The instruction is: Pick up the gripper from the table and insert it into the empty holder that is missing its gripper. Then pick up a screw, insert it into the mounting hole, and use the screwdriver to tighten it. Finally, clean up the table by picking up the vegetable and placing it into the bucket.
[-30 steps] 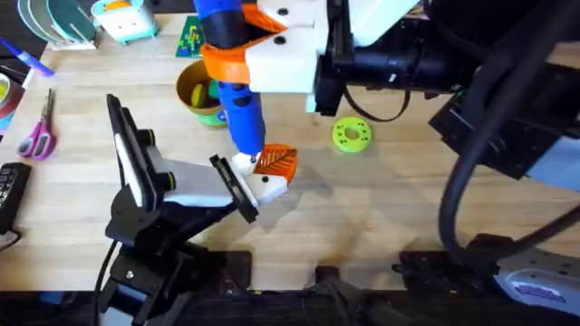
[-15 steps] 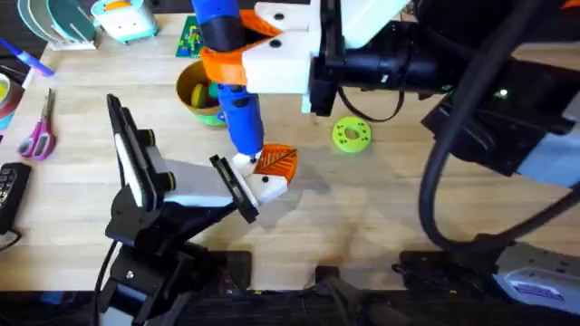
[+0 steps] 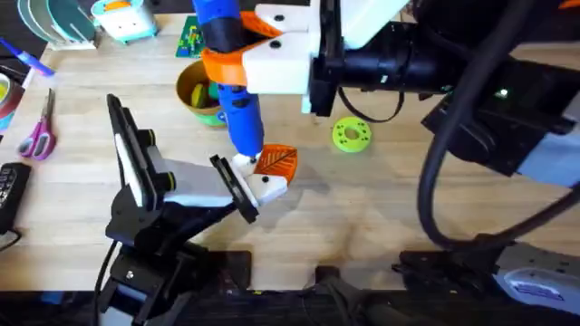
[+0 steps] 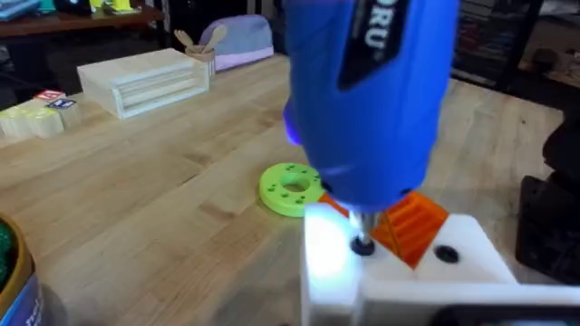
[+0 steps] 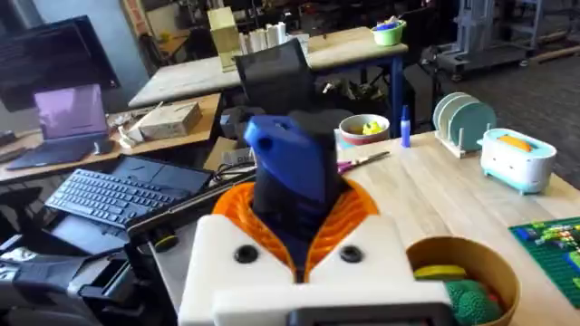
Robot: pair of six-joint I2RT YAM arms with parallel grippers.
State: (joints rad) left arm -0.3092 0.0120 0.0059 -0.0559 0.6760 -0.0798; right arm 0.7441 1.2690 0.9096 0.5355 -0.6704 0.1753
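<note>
While scissors [image 3: 37, 134] lie at the table's [image 3: 381, 226] left edge, the left arm lies low across the near left, its white holder [image 3: 269, 186] carrying the orange gripper [image 3: 276, 162] near the middle; whether the left gripper's own fingers are spread or pressed together cannot be told. Just behind, at the far side, stands the bucket [image 3: 194, 93] with something yellow and green inside. Above the holder, the right gripper [image 3: 237, 56] pinches the blue screwdriver [image 3: 237, 100] upright, its bit [image 4: 362, 243] down on the block. I judge the screwdriver stiff, light and smooth-bodied, best clamped around its thick barrel to resist twisting. Farther right rests a lime-green disc [image 3: 351, 134].
</note>
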